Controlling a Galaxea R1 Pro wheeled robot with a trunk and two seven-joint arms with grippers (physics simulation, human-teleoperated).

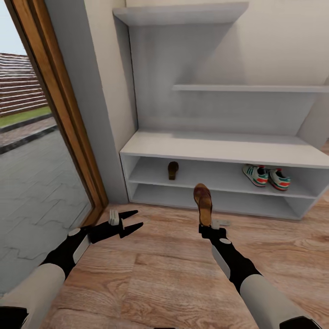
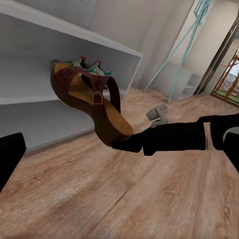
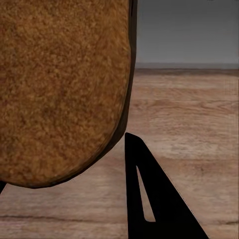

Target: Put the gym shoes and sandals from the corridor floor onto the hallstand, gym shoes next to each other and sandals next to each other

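My right gripper (image 1: 206,227) is shut on the heel of a brown sandal (image 1: 203,202), held upright in front of the hallstand (image 1: 219,148). The same sandal (image 2: 92,104) shows from the side in the left wrist view, and its tan sole (image 3: 59,84) looms close in the right wrist view beside a black finger (image 3: 149,194). The other sandal (image 1: 173,170) stands on the middle shelf at the left. Both gym shoes (image 1: 266,177) sit side by side on that shelf at the right. My left gripper (image 1: 132,219) hangs open over the wood floor (image 1: 160,269).
A wooden door frame (image 1: 59,109) and glass door stand at the left, with paving outside. A turquoise coat stand (image 2: 189,45) rises further down the corridor. The hallstand's bench top and upper shelves (image 1: 246,87) are bare.
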